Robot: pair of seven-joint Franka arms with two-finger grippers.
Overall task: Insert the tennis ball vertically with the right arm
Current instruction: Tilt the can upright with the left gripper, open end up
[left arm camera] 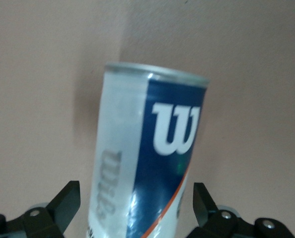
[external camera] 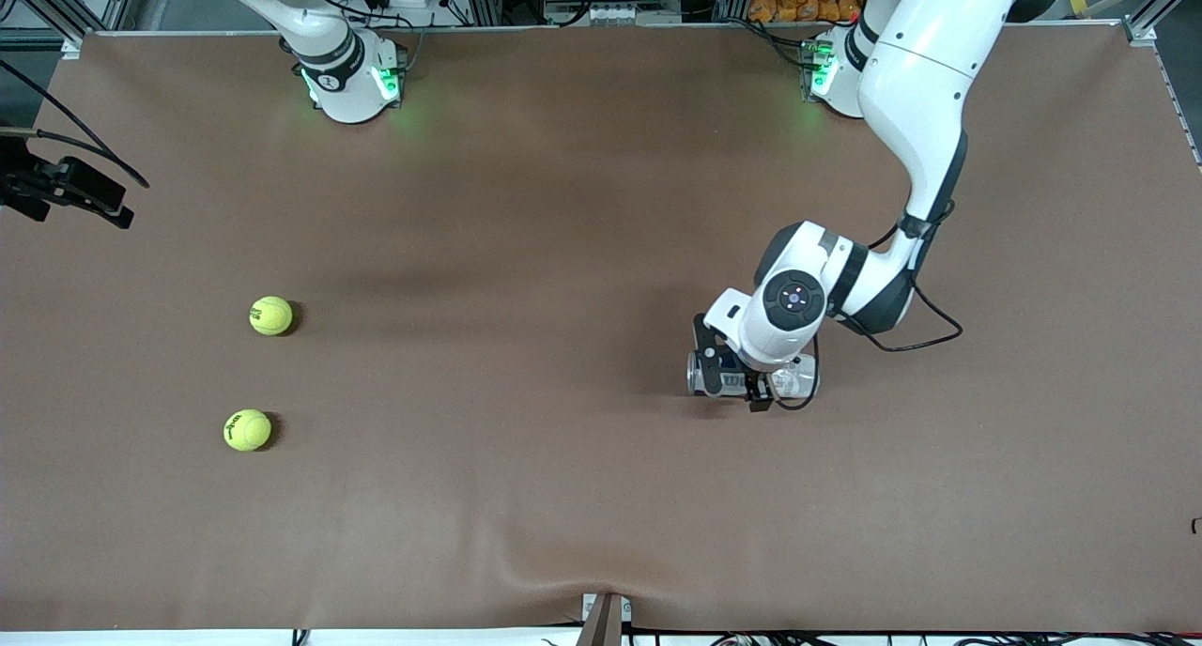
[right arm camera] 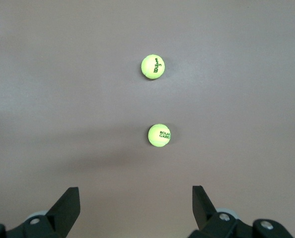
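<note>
Tennis balls were what we found first, two of them on the brown table (external camera: 563, 205) toward the right arm's end: one ball (external camera: 270, 315) farther from the front camera, printed ROLAND GARROS as the right wrist view showed (right arm camera: 159, 135), and a second ball (external camera: 247, 430) nearer that camera, printed Wilson (right arm camera: 152, 66). They lay apart from each other and nothing touched them. We saw the right gripper (right arm camera: 132, 208) in its own wrist view and at the left edge of the front view, hanging high over the table above the two balls with its fingers spread wide and empty. Well apart, toward the left arm's end, a Wilson ball can (external camera: 793, 379) lay on its side on the table. We saw the left gripper (external camera: 737, 372) lowered over it, fingers (left arm camera: 63, 203) spread wide on either side of the can (left arm camera: 147, 163), not pressing its sides.
</note>
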